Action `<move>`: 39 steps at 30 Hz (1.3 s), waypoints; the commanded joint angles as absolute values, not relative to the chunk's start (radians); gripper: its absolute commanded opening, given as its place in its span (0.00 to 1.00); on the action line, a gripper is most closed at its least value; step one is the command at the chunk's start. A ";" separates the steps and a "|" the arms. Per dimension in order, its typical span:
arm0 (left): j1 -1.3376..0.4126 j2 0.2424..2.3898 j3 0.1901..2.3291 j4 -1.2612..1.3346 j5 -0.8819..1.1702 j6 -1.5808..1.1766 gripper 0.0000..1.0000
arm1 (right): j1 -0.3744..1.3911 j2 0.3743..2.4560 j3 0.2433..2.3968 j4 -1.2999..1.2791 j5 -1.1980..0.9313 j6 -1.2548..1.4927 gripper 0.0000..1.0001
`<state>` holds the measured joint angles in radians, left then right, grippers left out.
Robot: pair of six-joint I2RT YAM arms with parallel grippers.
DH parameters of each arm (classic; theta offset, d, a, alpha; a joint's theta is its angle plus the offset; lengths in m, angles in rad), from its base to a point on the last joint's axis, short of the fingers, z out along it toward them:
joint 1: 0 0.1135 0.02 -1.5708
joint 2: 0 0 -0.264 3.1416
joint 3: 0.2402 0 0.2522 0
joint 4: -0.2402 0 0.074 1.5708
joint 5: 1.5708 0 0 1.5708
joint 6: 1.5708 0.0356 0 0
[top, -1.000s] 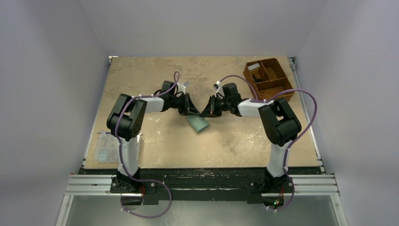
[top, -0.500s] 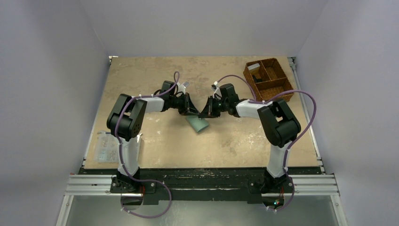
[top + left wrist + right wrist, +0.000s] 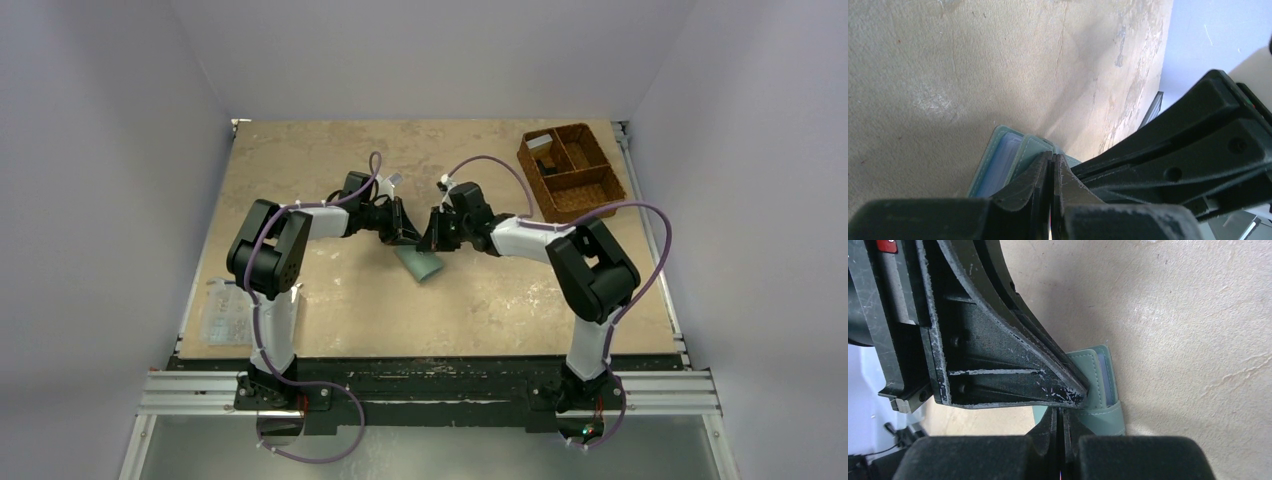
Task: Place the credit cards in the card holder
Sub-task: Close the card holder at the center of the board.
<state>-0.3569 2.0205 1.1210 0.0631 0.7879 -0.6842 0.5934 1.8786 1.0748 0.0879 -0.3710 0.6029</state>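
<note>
The wallet (image 3: 421,264) lies on the table (image 3: 320,170) with its pale stitched pockets showing, and both claws meet at its far edge. The left claw (image 3: 1052,161) is pressed together with only a hairline slit between its fingers, and its tips touch the wallet's upper flap. The right claw (image 3: 1060,416) is also pressed together, its tips right against the wallet from the opposite side. I cannot tell whether either one pinches a card or a flap of the wallet, because the slits are too thin and dark. No loose card shows beside the wallet.

The step in hand looks like feeding a card into a pocket while the other claw steadies the wallet. The next move probably calls for a slow, flat push along the pocket mouth, without letting the wallet slide or fold shut.
</note>
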 commanded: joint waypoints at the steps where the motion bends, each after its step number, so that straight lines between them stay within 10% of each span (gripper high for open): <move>1: -0.399 2.077 1.069 -0.069 0.699 -0.618 0.00 | 0.676 1.860 1.050 0.018 -0.216 0.562 0.00; 39: -0.416 2.017 1.072 -0.092 0.644 -0.602 0.00 | 0.808 2.050 0.527 0.695 0.097 0.762 0.00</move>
<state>-0.3748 1.9980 1.1088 0.0513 0.7532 -0.6823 0.7849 1.9011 0.6559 0.9161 0.0803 0.7326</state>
